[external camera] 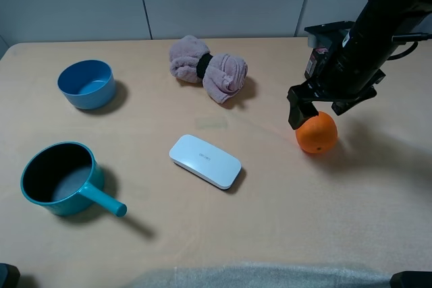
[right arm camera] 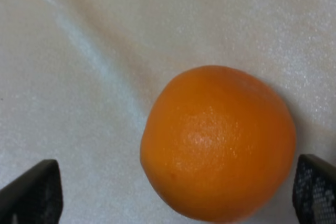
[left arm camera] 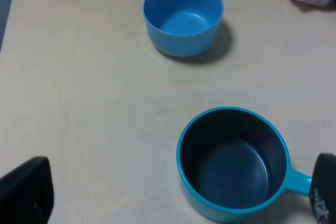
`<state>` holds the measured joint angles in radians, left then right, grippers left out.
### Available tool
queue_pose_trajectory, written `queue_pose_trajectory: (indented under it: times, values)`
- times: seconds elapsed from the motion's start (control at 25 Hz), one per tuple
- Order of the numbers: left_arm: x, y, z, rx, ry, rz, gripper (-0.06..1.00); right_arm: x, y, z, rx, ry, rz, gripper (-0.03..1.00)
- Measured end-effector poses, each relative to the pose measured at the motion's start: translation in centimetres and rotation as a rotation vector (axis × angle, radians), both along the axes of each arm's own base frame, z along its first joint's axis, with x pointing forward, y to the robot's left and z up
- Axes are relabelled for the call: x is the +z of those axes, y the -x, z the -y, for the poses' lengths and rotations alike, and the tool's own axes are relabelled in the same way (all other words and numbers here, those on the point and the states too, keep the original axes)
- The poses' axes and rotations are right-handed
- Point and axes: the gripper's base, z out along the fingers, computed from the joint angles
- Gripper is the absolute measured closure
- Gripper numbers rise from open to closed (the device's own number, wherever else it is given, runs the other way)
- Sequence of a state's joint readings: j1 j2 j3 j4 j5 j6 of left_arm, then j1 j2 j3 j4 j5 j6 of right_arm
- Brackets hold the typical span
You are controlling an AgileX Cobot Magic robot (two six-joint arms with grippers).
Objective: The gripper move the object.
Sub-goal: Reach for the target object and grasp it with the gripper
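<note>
Straddling round, dimpled orange (external camera: 316, 133), gripper (external camera: 317, 112) fingers spread.

We see a round fruit (external camera: 316, 133) of bright orange with finely dimpled skin, a plain sky-blue round plastic bowl (external camera: 86, 83), and a teal saucepan (external camera: 57, 179) whose inside is dark charcoal. The soft rolled cloth (external camera: 208, 68) is dusty mauve-pink, cinched by a black band (external camera: 203, 65). The rounded flat case (external camera: 204, 160) is glossy white and the tabletop (external camera: 270, 220) pale beige. The right gripper (external camera: 317, 111) is black, with cross-hatched finger pads (right arm camera: 313, 192).

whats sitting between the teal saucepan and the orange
A flat white case lies between the saucepan and the orange, shown in the exterior high view.
</note>
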<state>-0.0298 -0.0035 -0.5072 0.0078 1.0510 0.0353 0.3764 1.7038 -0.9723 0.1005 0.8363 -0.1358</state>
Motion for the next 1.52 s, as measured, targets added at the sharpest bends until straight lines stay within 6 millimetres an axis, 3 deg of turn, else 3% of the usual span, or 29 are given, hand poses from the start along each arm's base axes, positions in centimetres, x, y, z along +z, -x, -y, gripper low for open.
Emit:
queue_pose_trajectory:
  times: [1.0,1.52]
  values:
    - [0.0,0.0,0.0,0.000,0.000,0.000,-0.05,-3.7,-0.6,-0.1,0.008,0.048,-0.085,0.28]
    - [0.0,0.0,0.0,0.000,0.000,0.000,-0.05,-3.8,-0.7,-0.1,0.015,0.057,-0.086,0.28]
